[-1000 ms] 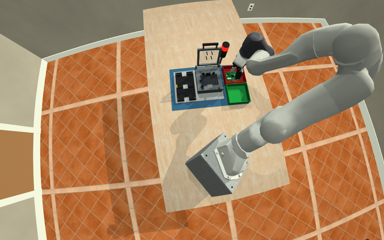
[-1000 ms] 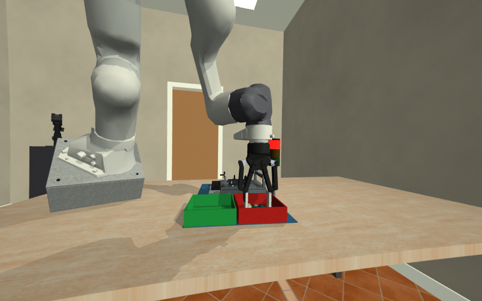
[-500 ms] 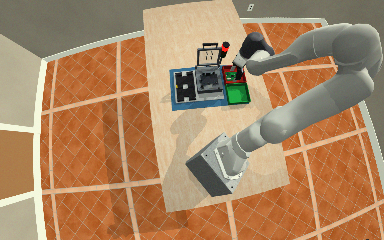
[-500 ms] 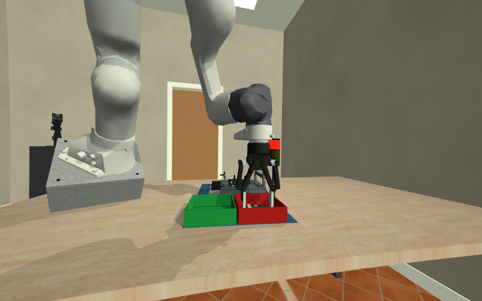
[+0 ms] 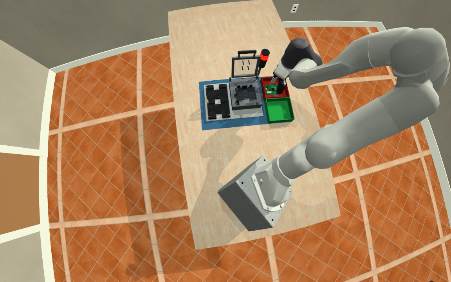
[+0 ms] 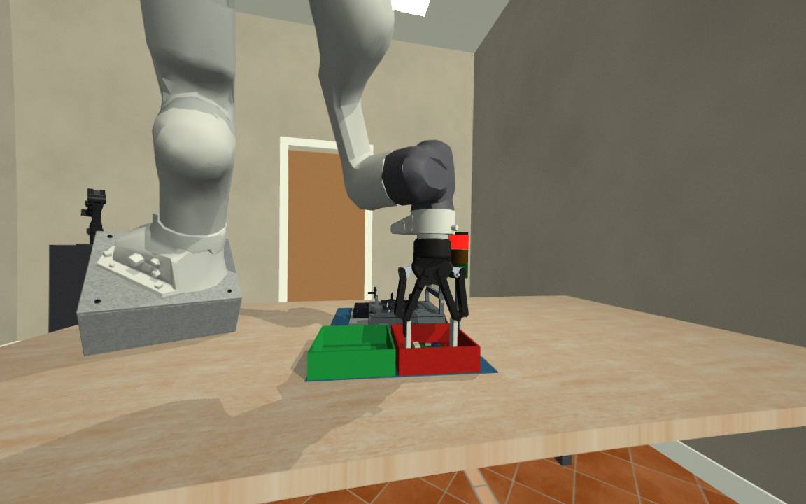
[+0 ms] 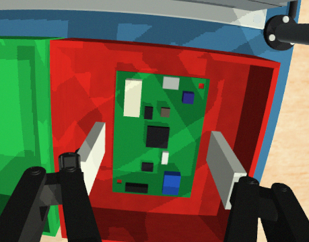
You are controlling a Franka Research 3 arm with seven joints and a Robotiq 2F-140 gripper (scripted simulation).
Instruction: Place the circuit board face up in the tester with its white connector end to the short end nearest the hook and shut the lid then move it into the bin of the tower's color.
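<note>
Board (image 7: 161, 132) was seen lying flat and face up on the floor of the red bin (image 7: 258, 134), with its white connector at the end toward the tester (image 5: 244, 95). It was flanked by the spread claw (image 7: 159, 161), whose pale pads (image 7: 93, 152) were parted from both long edges, so nothing was gripped. The red bin was set upright on the blue mat (image 5: 216, 123), touching the green bin (image 5: 279, 109), and a red light was shown on the signal tower (image 5: 264, 55) beside the tester, whose lid (image 5: 244, 66) was raised. Release was judged complete, and the retreat was judged the step in hand. A straight vertical lift would be best, so that the pads are drawn out between the bin walls without the board or a wall being brushed; the red bin should be left undisturbed on the counter (image 5: 220, 38).
</note>
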